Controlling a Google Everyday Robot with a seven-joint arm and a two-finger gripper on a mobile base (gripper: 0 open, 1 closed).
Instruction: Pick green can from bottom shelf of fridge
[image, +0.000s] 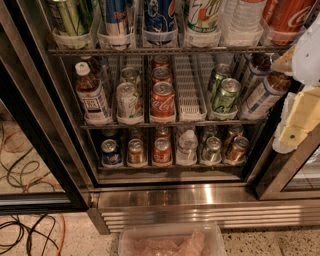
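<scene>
Jaws: they stand wide open. My gripper (296, 122), cream and white, hangs in the foreground at the right edge of view, level with the middle rack and in front of the right door frame.

Lowest and nearest in view, a clear plastic bin (171, 240) sits on the speckled floor (260, 244), just before the ribbed stainless base of the fridge (210, 200). Orange and black cables (30, 225) lie loose on the floor to the left.

Next comes the bottom shelf (170, 167), dim, with a steel strip along its front. Six items stand at the lane fronts, left to right: a blue can (109, 153), a brown can (135, 152), a red can (161, 150), a clear bottle (187, 146), the green can (212, 150) and a brown-orange can (237, 148). The green can is upright with its silver top showing, in the fifth lane from the left, between the clear bottle and the brown-orange can. It is well apart from my gripper, lower and to the left of it.

Higher up, the middle rack (170, 122) carries a white-capped bottle (92, 97), a pale can (129, 100), a red cola can (163, 100) and two brighter green cans (225, 94). The top rack (165, 50) holds larger-looking cans and bottles, cut off by the upper edge.
</scene>
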